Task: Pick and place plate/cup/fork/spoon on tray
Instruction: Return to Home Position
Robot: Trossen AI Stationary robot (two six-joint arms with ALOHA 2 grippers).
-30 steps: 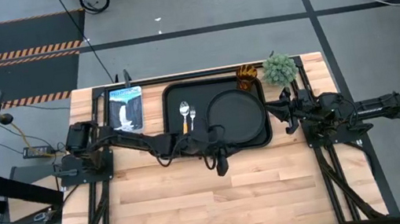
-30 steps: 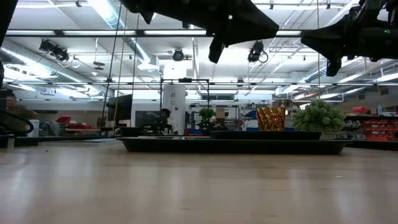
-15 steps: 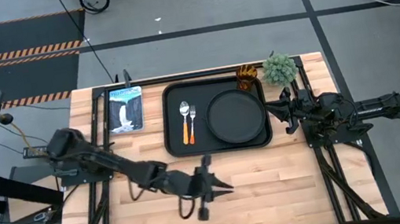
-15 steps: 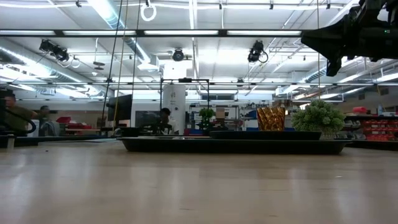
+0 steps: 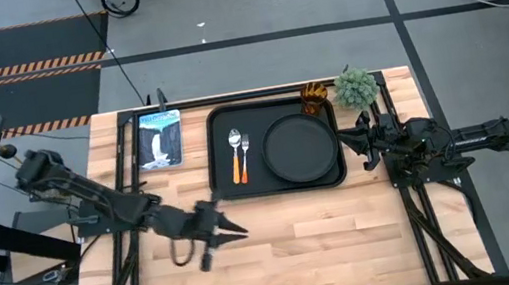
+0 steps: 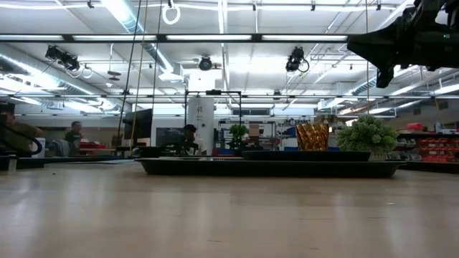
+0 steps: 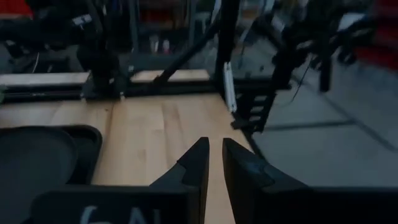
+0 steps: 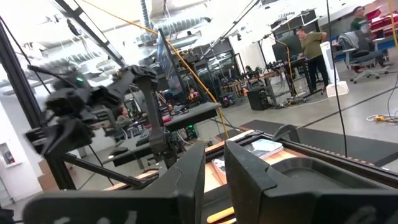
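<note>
Left arm has swung back from the tray toward the worktop's left side since the earlier frame; the rest unchanged. High view: left gripper (image 5: 233, 232) over bare wood near the front edge, empty. Large black rectangular tray (image 5: 223, 172) at the worktop's back edge carries the round matte black plate (image 5: 301, 148), orange-handled fork (image 5: 247, 157) and orange-handled spoon (image 5: 235, 155). Amber ribbed cup (image 5: 315, 97) on the tray, in its back right corner. Right gripper (image 5: 361, 137) parked at the right edge. Low view: cup (image 6: 312, 136) behind the tray rim (image 6: 270, 168). Left wrist view: fingers (image 7: 198, 163) nearly closed, nothing between. Right wrist view: fingers (image 8: 245, 167) slightly parted, empty.
</note>
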